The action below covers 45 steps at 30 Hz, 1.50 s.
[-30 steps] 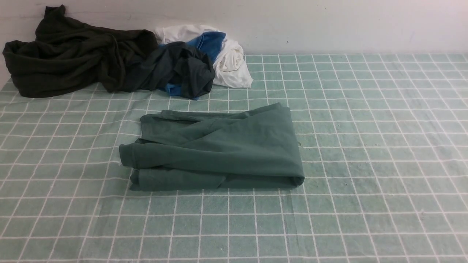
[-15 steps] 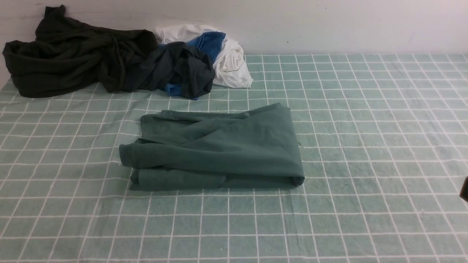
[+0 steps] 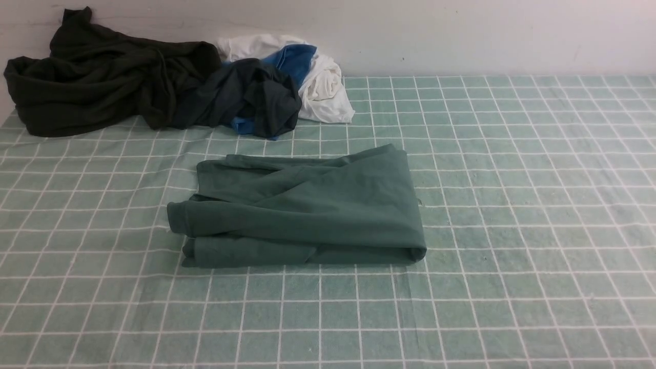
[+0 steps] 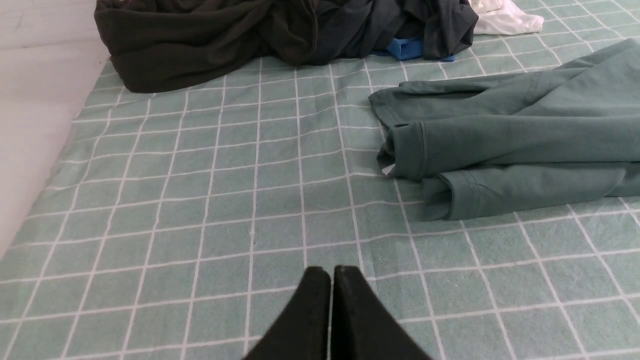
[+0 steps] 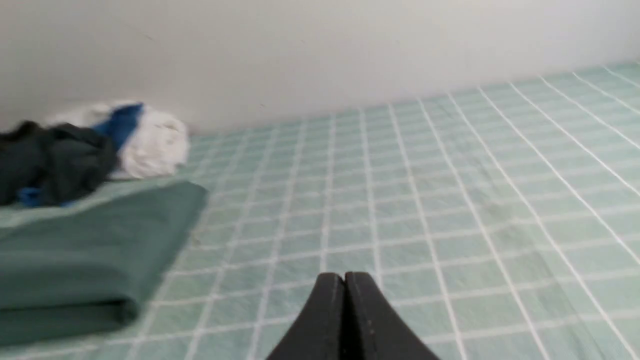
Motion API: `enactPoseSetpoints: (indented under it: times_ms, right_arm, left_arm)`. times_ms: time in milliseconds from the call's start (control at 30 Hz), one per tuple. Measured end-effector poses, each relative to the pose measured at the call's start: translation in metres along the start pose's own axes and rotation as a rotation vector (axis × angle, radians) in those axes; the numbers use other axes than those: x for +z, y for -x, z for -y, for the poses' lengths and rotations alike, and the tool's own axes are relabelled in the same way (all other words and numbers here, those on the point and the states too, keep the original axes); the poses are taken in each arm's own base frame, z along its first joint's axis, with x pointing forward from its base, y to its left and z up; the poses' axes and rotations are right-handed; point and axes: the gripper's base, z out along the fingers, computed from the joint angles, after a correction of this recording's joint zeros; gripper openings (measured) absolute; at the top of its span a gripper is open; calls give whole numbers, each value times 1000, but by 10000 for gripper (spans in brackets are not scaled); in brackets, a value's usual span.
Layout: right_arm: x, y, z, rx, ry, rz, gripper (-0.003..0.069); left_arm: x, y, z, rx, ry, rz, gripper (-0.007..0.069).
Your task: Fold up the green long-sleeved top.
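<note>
Looks nearly done, maybe all done. Green top (image 3: 302, 210) already folded into a thick, neat block, lying flat near the middle of the checked cloth (image 3: 512, 215). Sleeve cuffs (image 4: 425, 155) tucked in and stacked at the 9 o'clock end of the block, smooth folded edge at the 3 o'clock end. A few loose creases on the upper layer, so perhaps 1 small tidy-up left, or nothing at all.

Pile of other clothes at 11 o'clock from the top, against the wall: a very dark garment (image 3: 92, 77), a grey and blue one (image 3: 251, 97), a white one (image 3: 323, 82). None touching the green top.

No arm seen from the front. Left gripper (image 4: 331, 272) pulled well back, high over bare cloth, at about 7 o'clock from the top, fingers pressed together, holding nothing. Right gripper (image 5: 344, 277) also back over bare cloth, at about 4 o'clock from the top, fingers pressed together too, holding nothing. Neither touching the top.
</note>
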Motion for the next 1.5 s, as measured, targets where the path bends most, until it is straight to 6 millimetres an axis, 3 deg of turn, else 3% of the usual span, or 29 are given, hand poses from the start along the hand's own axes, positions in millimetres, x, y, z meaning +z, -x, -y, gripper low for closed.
enactPoseSetpoints:
  times_ms: [167, 1300, 1500]
  right_arm:
    - [1, -8, 5, -18, -48, -40, -13]
    - [1, -9, 5, -69, -50, -49, -14]
    - [1, -9, 5, -69, -50, -49, -14]
  left_arm:
    - [0, 0, 0, 0, 0, -2, -3]
    - [0, -1, -2, 24, 21, -6, -3]
    - [12, -12, 7, -54, -30, 42, -3]
